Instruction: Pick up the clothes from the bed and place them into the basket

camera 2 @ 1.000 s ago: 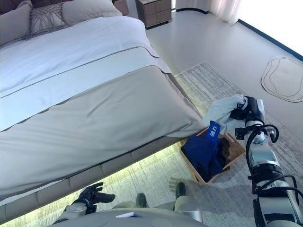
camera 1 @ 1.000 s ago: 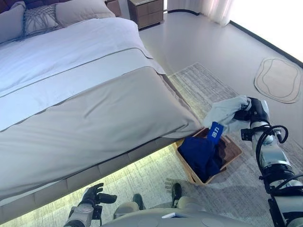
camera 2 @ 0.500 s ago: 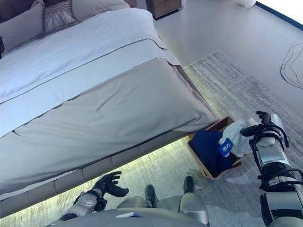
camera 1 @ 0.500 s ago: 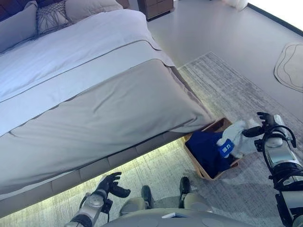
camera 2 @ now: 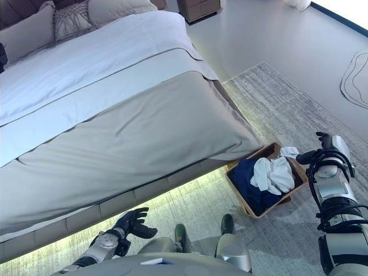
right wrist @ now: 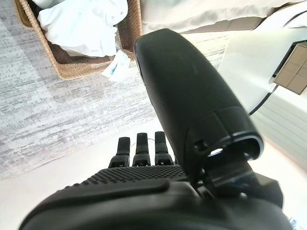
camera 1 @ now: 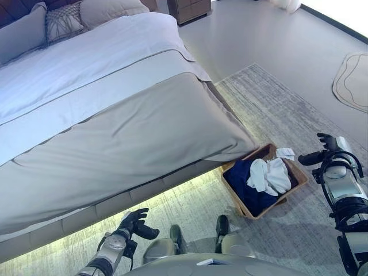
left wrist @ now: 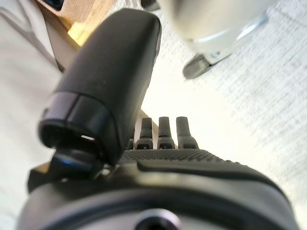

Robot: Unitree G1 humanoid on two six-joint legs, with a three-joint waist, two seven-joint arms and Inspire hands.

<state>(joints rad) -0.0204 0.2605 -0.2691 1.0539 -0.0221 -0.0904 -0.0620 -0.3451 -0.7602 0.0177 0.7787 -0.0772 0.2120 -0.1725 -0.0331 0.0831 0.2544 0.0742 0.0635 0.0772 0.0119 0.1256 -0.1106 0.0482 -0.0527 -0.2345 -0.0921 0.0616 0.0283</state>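
the rectangular woven wicker basket [camera 1: 286,194] sits on the pale grey patterned rug [camera 1: 270,109] at about four o'clock in the head view, tucked against the corner of the wide bed with its grey blanket and white sheet [camera 1: 115,115]. inside it a crumpled white garment [camera 1: 269,175] lies on top of a dark navy garment [camera 1: 244,183], so the clothes are in the basket and no clothing shows on the bed. the right hand [camera 1: 325,149] hangs just beyond the basket's three o'clock rim, fingers straight and thumb out, holding nothing; its wrist view shows the extended fingers [right wrist: 138,146] over bare rug. the left hand [camera 1: 137,221] idles at seven o'clock near the bed's lit underside, loosely spread and empty. the risk here looks modest but real: a flap of the white garment [right wrist: 117,64] drapes over the basket's edge, and i judge that a careless sweep of the right arm across that rim could snag the flap and drag the cloth onto the rug, or nudge the light basket away from the bed.
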